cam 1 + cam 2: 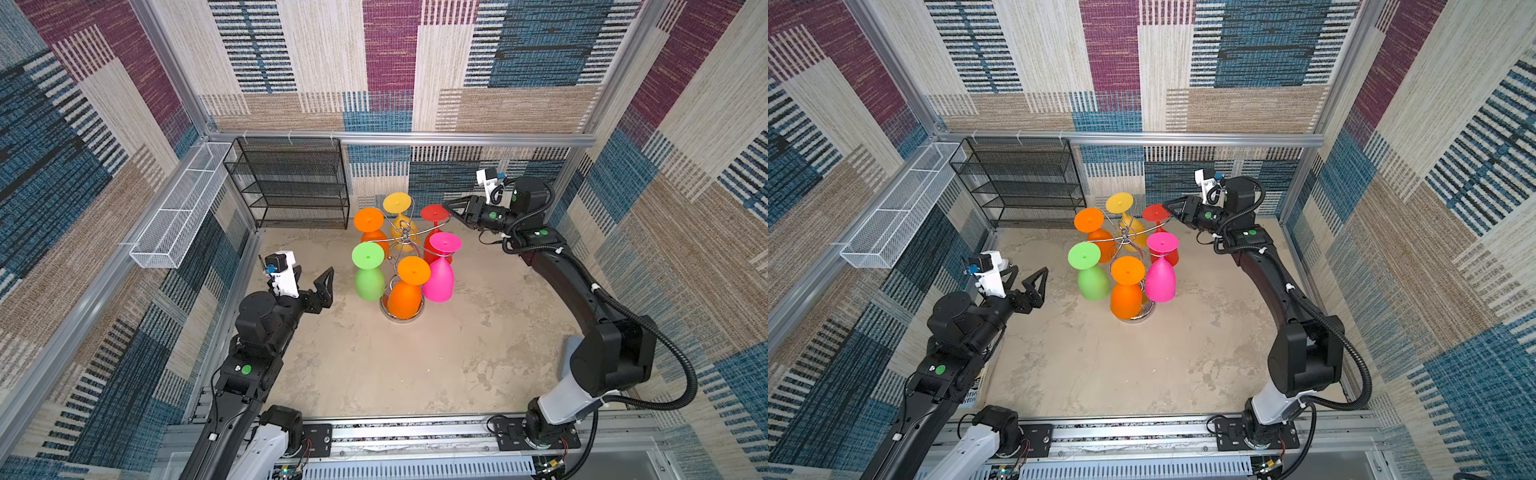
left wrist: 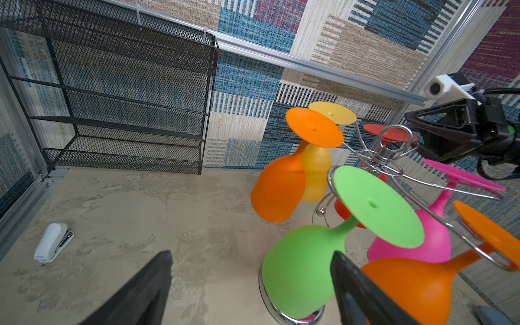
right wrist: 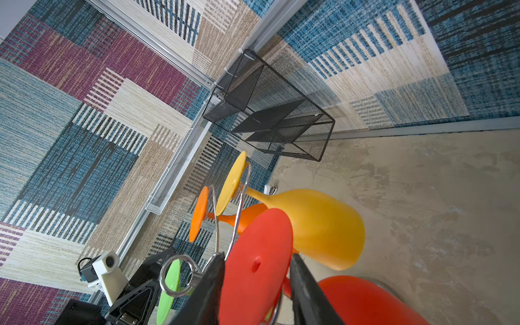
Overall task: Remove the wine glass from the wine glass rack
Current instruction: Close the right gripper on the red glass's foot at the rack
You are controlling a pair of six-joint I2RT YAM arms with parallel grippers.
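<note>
Wine glass rack (image 1: 405, 237) holds six glasses (image 1: 369, 282); left end effector (image 1: 1031, 270) spread; right end effector's (image 1: 448, 208) grip unclear.

Mid counter (image 1: 374, 365): wine glass rack (image 1: 404, 237), six wine glasses (image 1: 368, 282) hung on its arms. Shelf unit (image 1: 291, 183) behind-L of it, at back wall (image 1: 374, 62). Basket (image 1: 174, 224) on L wall (image 1: 62, 166). Stapler (image 2: 53, 243) on counter, before shelf unit.

Black mesh shelf (image 1: 291, 183) beside white mesh basket (image 1: 183, 208); white stapler (image 2: 53, 242) on tabletop (image 2: 197, 225).
</note>
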